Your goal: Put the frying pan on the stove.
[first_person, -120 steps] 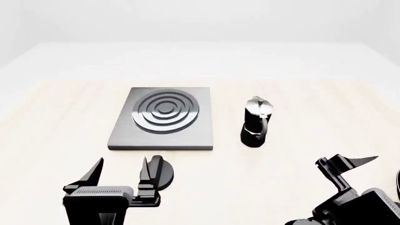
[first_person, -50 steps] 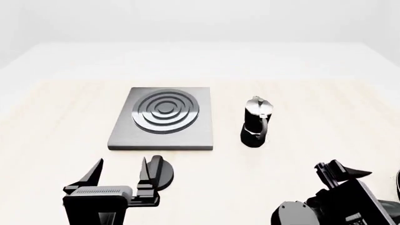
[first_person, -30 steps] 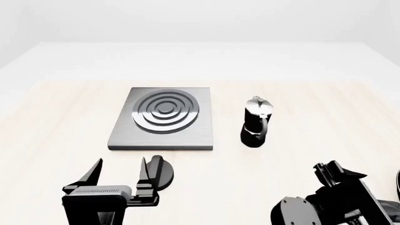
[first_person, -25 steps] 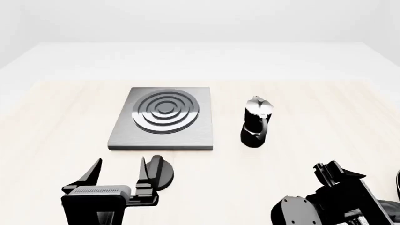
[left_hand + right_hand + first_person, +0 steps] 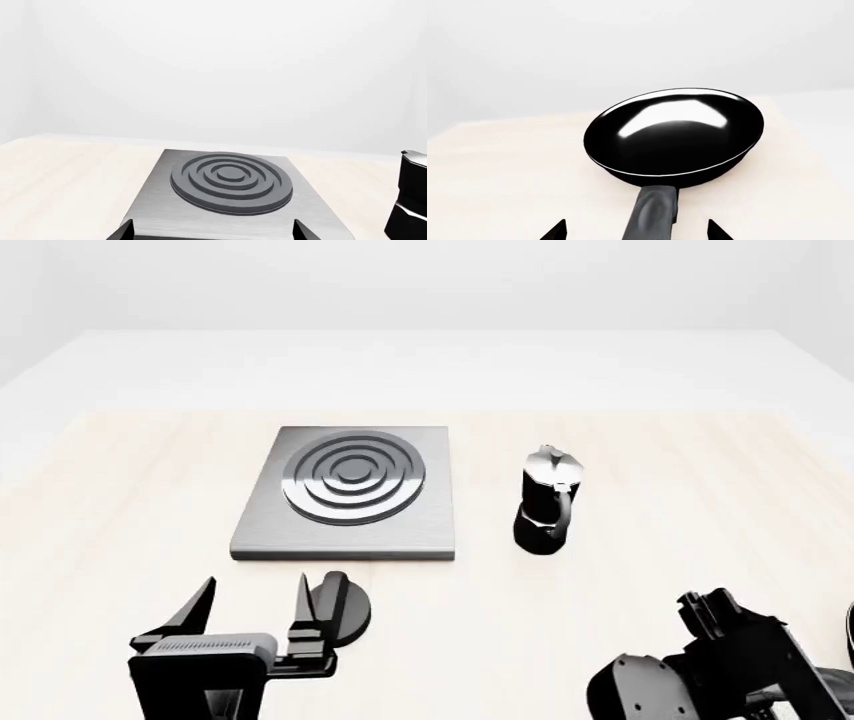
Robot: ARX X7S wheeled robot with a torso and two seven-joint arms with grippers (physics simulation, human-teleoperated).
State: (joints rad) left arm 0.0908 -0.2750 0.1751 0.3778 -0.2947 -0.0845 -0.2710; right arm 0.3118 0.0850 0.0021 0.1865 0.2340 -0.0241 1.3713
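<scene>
The right gripper stands wide open, its two fingertips flanking the long handle of the frying pan without touching it. The glossy black pan sits on the pale wooden table just ahead of that gripper, handle pointing back toward the wrist camera. In the head view the right arm is low at the right edge, and the pan shows there only as a dark sliver.

The left gripper is also spread wide and holds nothing, hovering near the front edge of the stove. A small round black knob lies beside its inner finger. The moka pot stands upright just right of the stove, well apart from the pan.
</scene>
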